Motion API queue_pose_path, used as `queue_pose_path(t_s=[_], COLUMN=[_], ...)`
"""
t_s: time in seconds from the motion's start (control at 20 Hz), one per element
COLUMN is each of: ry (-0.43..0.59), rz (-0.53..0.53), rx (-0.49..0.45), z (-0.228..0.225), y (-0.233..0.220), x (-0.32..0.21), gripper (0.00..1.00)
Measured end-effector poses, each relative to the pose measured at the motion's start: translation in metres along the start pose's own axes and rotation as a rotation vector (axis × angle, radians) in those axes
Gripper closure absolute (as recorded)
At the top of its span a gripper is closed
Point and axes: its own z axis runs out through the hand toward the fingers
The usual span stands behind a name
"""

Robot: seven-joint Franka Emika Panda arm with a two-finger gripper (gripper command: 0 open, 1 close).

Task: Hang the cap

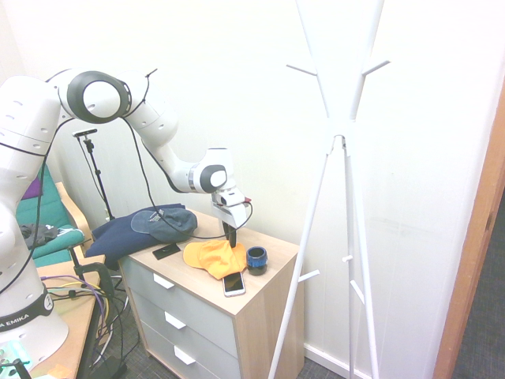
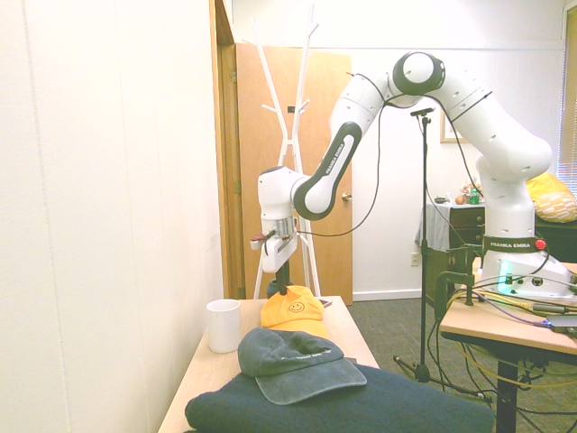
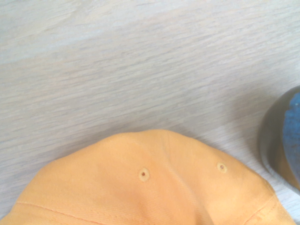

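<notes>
The orange-yellow cap [image 1: 215, 258] [image 2: 293, 311] lies on the wooden dresser top [image 1: 278, 251], its smiley front facing the second exterior camera. My gripper [image 1: 231, 239] [image 2: 282, 281] points straight down onto the cap's crown, its dark fingers drawn close together and pinching the fabric at the top. The cap still rests on the wood. In the wrist view the cap's crown [image 3: 150, 187] with two eyelets fills the lower part. The white coat rack [image 1: 339, 134] [image 2: 287, 117] stands beside the dresser against the wall.
A dark blue-grey cap [image 1: 167, 223] [image 2: 293, 361] sits on a folded dark garment [image 1: 118, 237] [image 2: 343, 410]. A blue cup [image 1: 256, 259] [image 3: 283, 136] and a phone [image 1: 233, 283] lie close to the orange cap. A white mug [image 2: 223, 325] stands by the wall.
</notes>
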Motion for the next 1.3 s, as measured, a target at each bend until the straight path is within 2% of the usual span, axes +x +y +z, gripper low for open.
queue_pose_path(t_s=[0.25,0.55,0.7,0.85,1.1,1.3], ry=[0.018,0.153,0.295,0.462,0.733,0.883], rz=[-0.008,-0.114,-0.142,-0.150,-0.091,-0.046], rx=[-0.015,-0.055,-0.082,-0.162,-0.265,-0.300], z=[-0.013,-0.120,-0.176,-0.236,-0.340,-0.425], y=[0.003,0.006,0.018,0.042,0.091,0.117], x=[0.005,-0.018,-0.027,-0.020,0.009,0.028], gripper=[1.00,1.00,1.00,1.00,1.00,1.00])
